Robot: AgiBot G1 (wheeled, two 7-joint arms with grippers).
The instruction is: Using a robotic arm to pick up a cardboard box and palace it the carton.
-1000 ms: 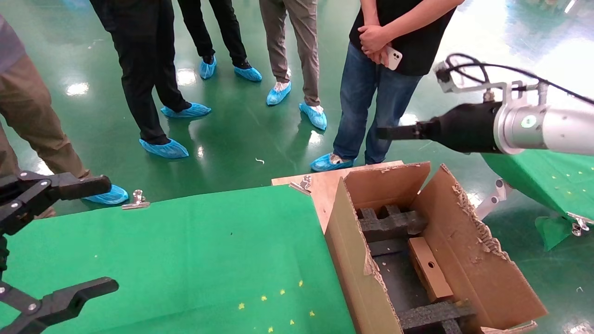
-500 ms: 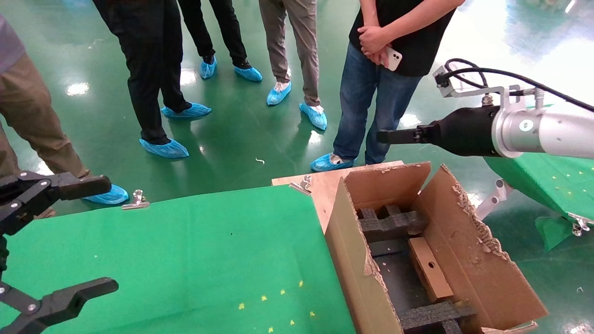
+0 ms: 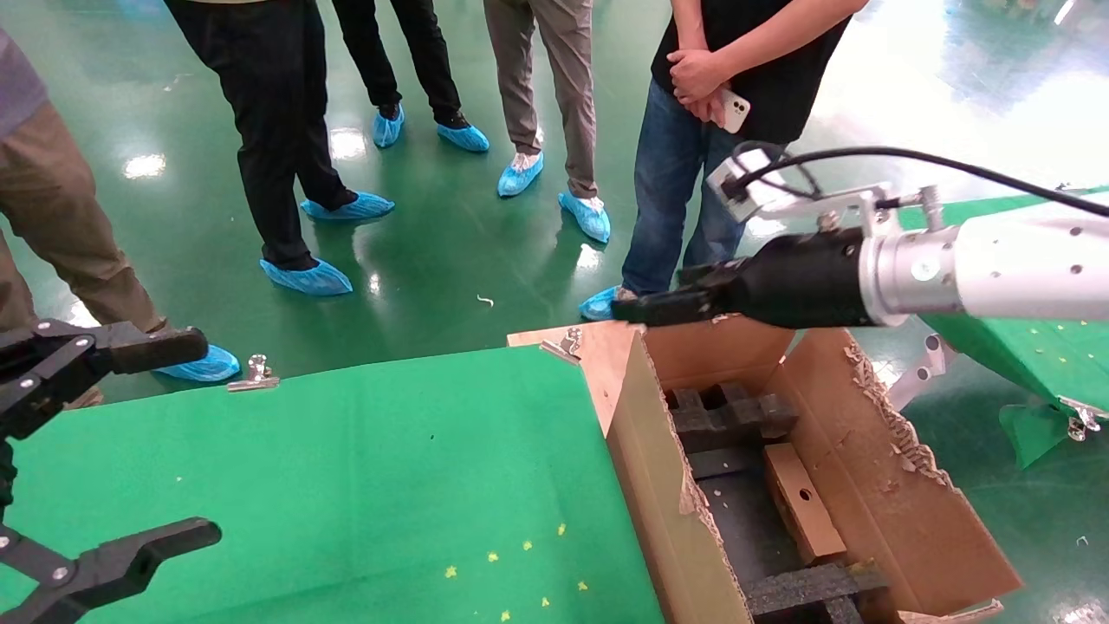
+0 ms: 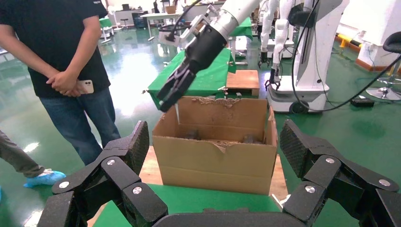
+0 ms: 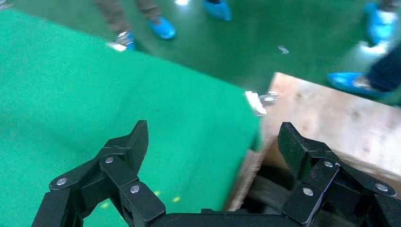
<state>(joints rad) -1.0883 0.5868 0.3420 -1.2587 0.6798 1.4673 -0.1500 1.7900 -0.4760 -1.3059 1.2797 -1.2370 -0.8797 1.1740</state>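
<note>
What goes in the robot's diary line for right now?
right gripper: open, empty, above carton far edge | cardboard box: inside carton, on black foam | left gripper: open, parked over green table

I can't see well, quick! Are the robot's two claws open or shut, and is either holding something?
Left gripper: open, holding nothing, over the green table.
Right gripper: open, holding nothing, above the carton; the cardboard box lies inside.

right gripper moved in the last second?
Yes. The right gripper has swung toward the robot's left and down, now over the carton far flap instead of above and beyond it.
</note>
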